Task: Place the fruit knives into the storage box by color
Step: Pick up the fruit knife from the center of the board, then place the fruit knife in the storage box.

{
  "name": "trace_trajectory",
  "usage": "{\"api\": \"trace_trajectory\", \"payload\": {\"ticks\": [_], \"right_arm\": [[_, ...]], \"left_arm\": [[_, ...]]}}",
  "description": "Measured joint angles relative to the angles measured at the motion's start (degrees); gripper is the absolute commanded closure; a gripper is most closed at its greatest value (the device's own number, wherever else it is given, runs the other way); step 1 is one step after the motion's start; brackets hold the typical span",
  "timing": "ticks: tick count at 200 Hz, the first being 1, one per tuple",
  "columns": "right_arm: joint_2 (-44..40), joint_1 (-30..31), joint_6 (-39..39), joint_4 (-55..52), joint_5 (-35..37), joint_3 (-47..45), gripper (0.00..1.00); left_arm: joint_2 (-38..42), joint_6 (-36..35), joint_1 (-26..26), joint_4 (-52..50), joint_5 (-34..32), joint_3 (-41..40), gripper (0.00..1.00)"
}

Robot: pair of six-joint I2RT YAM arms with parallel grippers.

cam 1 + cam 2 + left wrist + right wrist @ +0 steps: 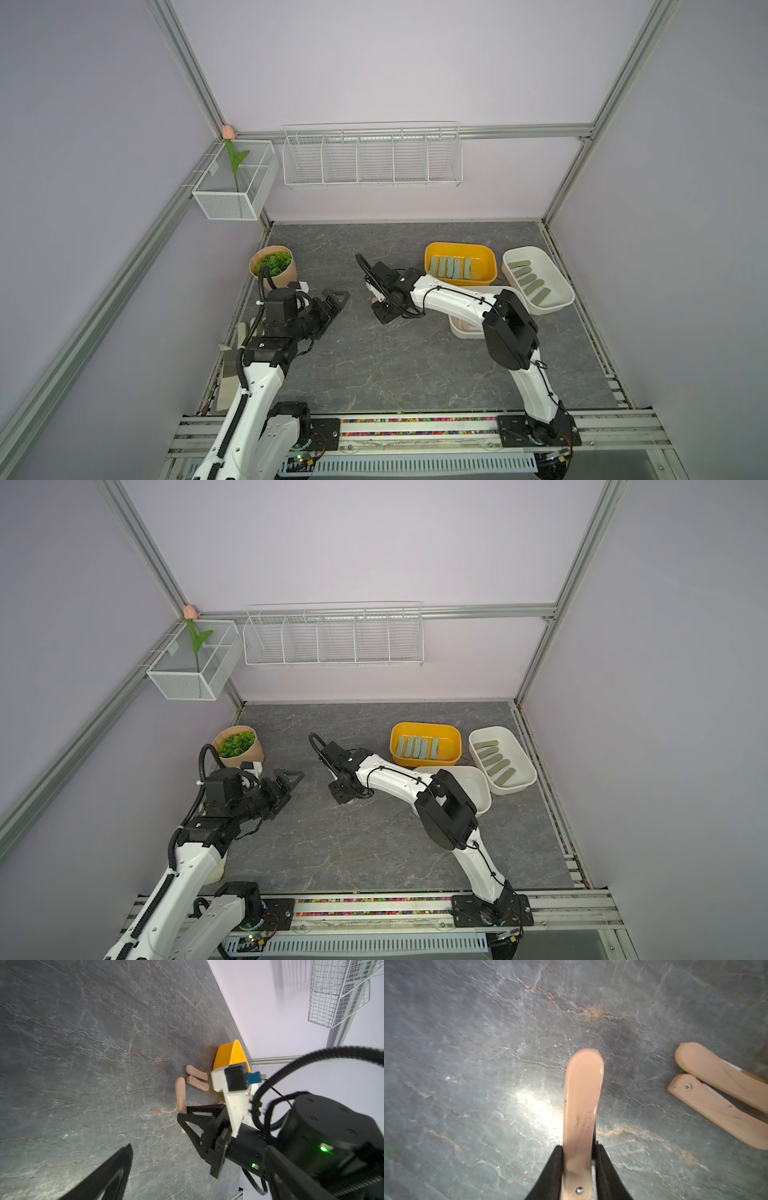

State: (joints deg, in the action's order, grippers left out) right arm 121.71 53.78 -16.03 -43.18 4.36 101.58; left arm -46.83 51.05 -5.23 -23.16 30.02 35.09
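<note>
My right pincer (579,1148) is clamped on a peach-pink flat folded knife (582,1095). It grips across the narrow sides near the rivet end, and the long free end sticks out ahead. I can't tell if the knife is clear of the grey marbled worktop (467,1064).

Two more peach-pink folded knives (716,1075) lie side by side near it, so I lift straight up first and keep the overhang off them.

Target, I judge, is the white plastic box (473,787) under my right forearm, where peach pieces (461,323) show inside. The yellow box (490,266) holds mint-teal knives (451,267) and the white oval tub (557,282) holds olive ones (530,280).

The grip is off-centre and the knife may pivot, so I move slow, lower flat and release low.

Left pincer (336,309) is empty with jaws apart, well clear.
</note>
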Motion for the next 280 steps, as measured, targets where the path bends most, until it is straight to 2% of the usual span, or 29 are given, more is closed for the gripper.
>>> {"api": "trace_trajectory", "payload": {"ticks": [30,50,101,154,178,212,280], "right_arm": [[-7.1,-0.7,-0.3,2.0,1.0,-5.0,0.73],[-12.5,-2.7,-0.4,3.0,1.6,-9.7,0.73],[-29.7,-13.4,-0.5,5.1,2.4,-26.9,0.73],[-44.8,-29.2,0.7,5.9,1.2,-43.6,0.73],[-45.7,-33.8,1.4,5.9,-0.9,-46.6,0.74],[-44.3,-35.6,1.5,6.7,-2.7,-47.1,0.75],[-37.3,-36.8,2.1,8.9,-2.9,-47.1,0.75]], "left_arm": [[0.0,1.5,-0.1,0.2,0.0,0.1,0.01],[-0.5,2.4,-2.2,0.6,-0.8,0.6,0.01],[-8.7,4.0,-15.8,4.7,-6.3,6.4,0.01],[-20.9,5.0,-29.5,9.7,-12.0,13.0,0.01],[-26.4,5.1,-33.1,11.7,-12.9,16.3,0.01],[-32.8,5.1,-36.0,13.5,-12.9,20.0,0.01],[-36.4,5.1,-36.8,16.1,-12.1,21.1,0.01]]}}
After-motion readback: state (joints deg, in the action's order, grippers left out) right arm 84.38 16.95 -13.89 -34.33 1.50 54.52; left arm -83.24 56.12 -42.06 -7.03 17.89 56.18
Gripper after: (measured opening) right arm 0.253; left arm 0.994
